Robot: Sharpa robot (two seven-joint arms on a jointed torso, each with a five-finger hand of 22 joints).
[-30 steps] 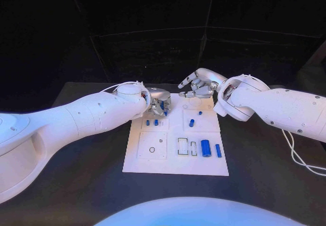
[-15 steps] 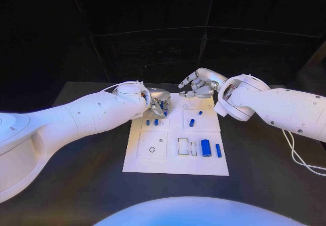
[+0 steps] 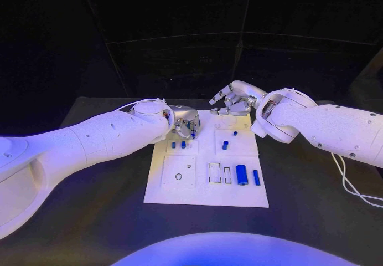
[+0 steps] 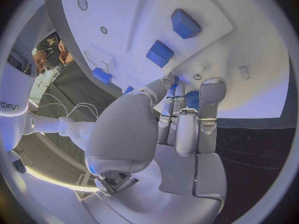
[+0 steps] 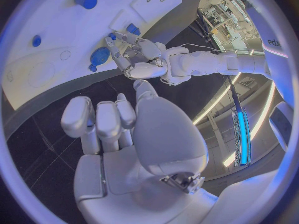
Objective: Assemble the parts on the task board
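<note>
The board (image 3: 206, 188) lies in the middle of the table (image 3: 319, 221), long side running away from me. On it I count six blue parts clear of my hands: two small ones (image 3: 178, 144) side by side just below my left hand, a tiny one (image 3: 234, 133) and a short one (image 3: 225, 145) in the far right square, then a fat cylinder (image 3: 242, 174) and a thin bar (image 3: 256, 177) lying side by side on the near right.

My left hand (image 3: 187, 122) is over the board's far left corner, fingers curled down close together. A bit of blue (image 4: 192, 99) shows between its fingertips (image 4: 212, 90), but I cannot tell whether I hold it or merely cover it.

My right hand (image 3: 231, 102) hangs at the board's far edge, fingers loosely bent, apart, holding nothing. Its forearm cuts off the board's far right corner.
</note>
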